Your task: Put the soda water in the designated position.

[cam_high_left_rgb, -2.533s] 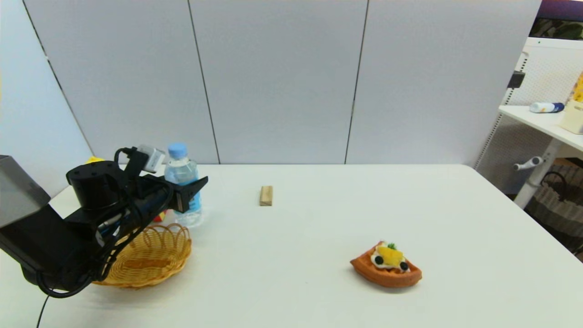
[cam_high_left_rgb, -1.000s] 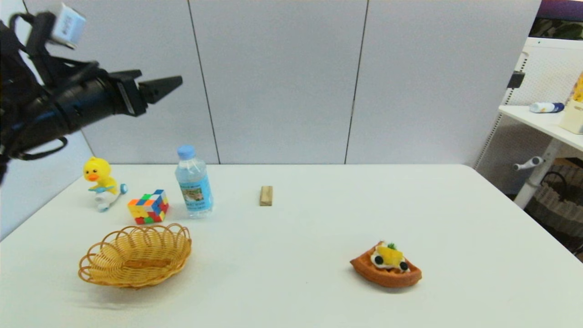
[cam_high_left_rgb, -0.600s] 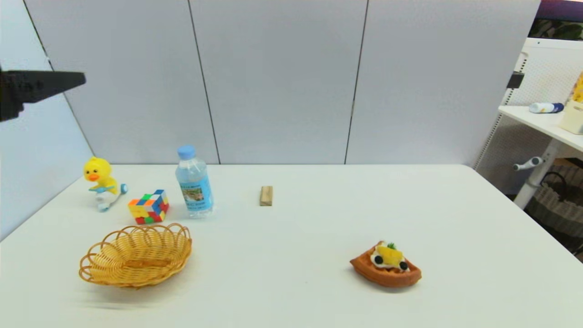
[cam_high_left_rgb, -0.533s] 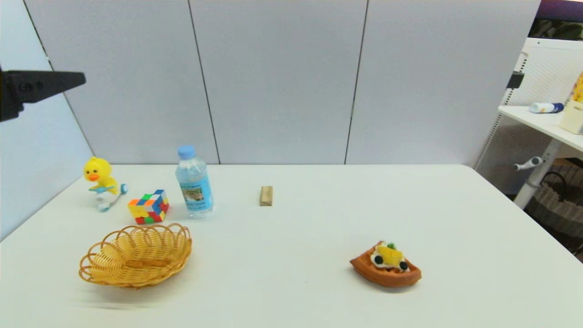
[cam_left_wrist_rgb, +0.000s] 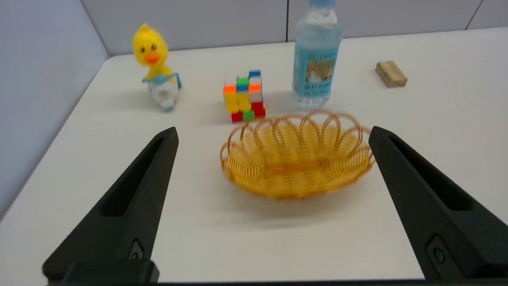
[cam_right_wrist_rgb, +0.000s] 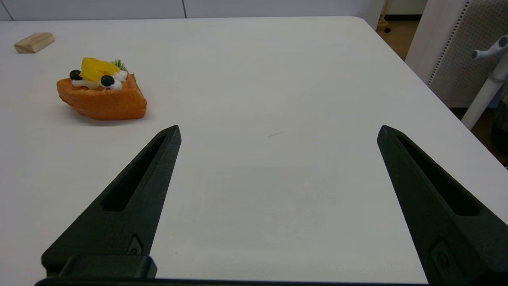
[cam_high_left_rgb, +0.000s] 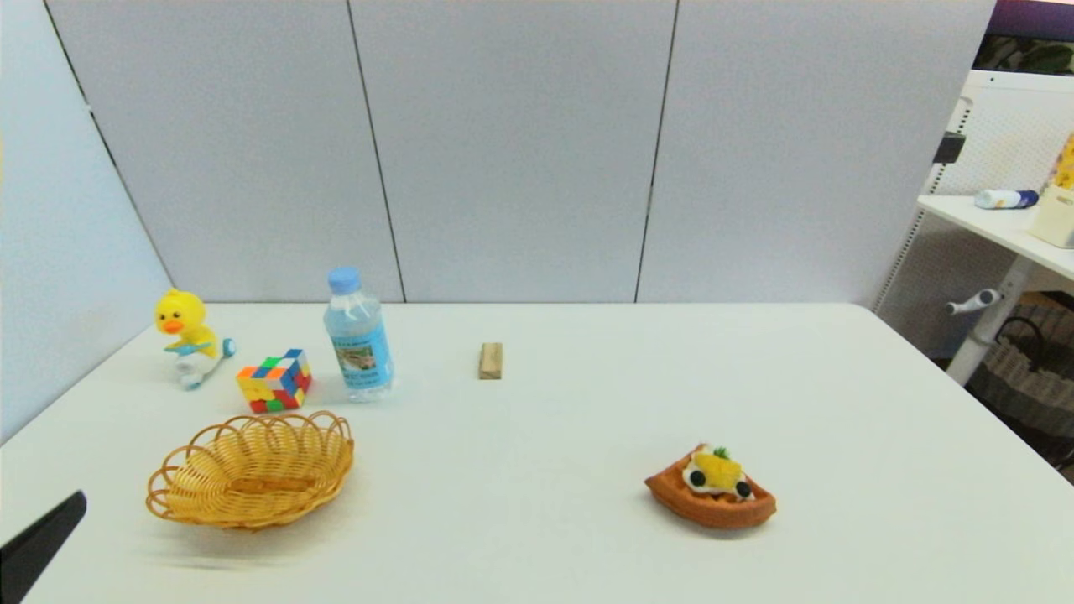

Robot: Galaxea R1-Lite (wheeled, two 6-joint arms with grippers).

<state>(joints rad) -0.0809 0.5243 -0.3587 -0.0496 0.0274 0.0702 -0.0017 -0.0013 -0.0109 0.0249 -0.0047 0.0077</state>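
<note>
Soda water (cam_high_left_rgb: 358, 335) upright on the white table (cam_high_left_rgb: 587, 403), far-left part, free of both grippers. Blue label with small picture faces the robot; light-blue cap on.

Just beside it on the left: multicoloured puzzle cube (cam_high_left_rgb: 274, 381), not touching the bottle. Further left, near the table edge: yellow duck toy (cam_high_left_rgb: 186, 331). In front of cube and bottle, nearer the robot: empty wicker basket (cam_high_left_rgb: 250, 470), apart from both. To the bottle's right, well apart: small wooden block (cam_high_left_rgb: 491, 360). Toy waffle with fruit topping (cam_high_left_rgb: 711, 488) lies right of centre, nearer the robot.

Left gripper (cam_left_wrist_rgb: 272, 135): fingers spread wide, holding nothing, hanging above the near-left corner of the table short of the basket; only a finger tip shows at the head view's lower left. Right gripper (cam_right_wrist_rgb: 278, 131): fingers spread wide, empty, over bare table near the right side, waffle off to its left.

Surface: plain white, matte. Behind: grey partition panels (cam_high_left_rgb: 503, 151). Right of table: white shelf (cam_high_left_rgb: 998, 222) bearing a lying white bottle with dark blue end (cam_high_left_rgb: 1007, 198).
</note>
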